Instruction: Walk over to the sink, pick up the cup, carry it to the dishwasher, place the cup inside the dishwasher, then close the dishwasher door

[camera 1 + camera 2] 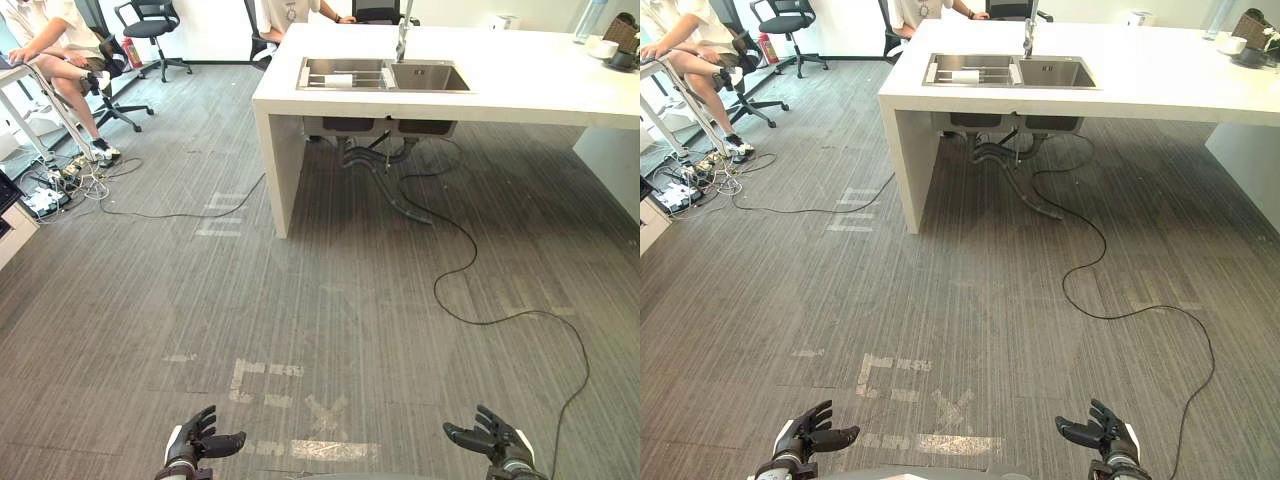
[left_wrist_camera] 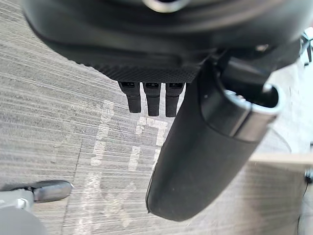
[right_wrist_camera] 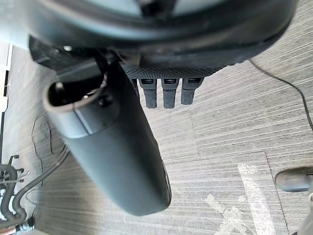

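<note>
Both released, empty: dark left hand (image 1: 200, 441), dark right hand (image 1: 491, 438). Walk toward stainless steel double sink (image 1: 428, 77) in white counter (image 1: 530, 85); stop square, close.

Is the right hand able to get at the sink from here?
Probably not. The right hand hangs open low by the robot, while the sink sits in the white counter far across the floor; walking closer comes first.
</note>
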